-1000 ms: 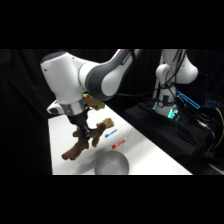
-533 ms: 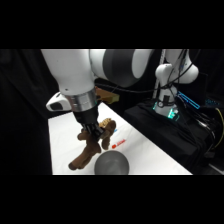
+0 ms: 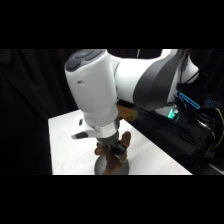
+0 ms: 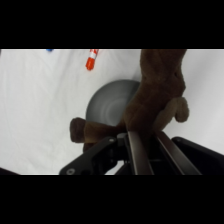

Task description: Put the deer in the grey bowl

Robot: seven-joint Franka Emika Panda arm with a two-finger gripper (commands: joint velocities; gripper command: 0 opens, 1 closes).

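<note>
In the wrist view the dark brown plush deer (image 4: 160, 95) hangs in my gripper (image 4: 147, 136), which is shut on its body, with one leg sticking out to the left. Directly below it stands the round grey bowl (image 4: 107, 105), partly covered by the deer. In the side view the arm's big white wrist fills the middle. Beneath it my gripper (image 3: 114, 150) holds the deer (image 3: 124, 139) just above the grey bowl (image 3: 106, 168) near the table's front edge. The deer is clear of the table.
A red marker (image 4: 91, 60) lies on the white table (image 3: 65, 145) beyond the bowl, with a small blue item (image 4: 49, 50) at the picture's top. Dark equipment with lit displays (image 3: 187, 100) stands to the right of the table.
The arm has carried the deer forward and toward the camera. It now hangs over the bowl rather than beside it, and the arm hides much of the table.
</note>
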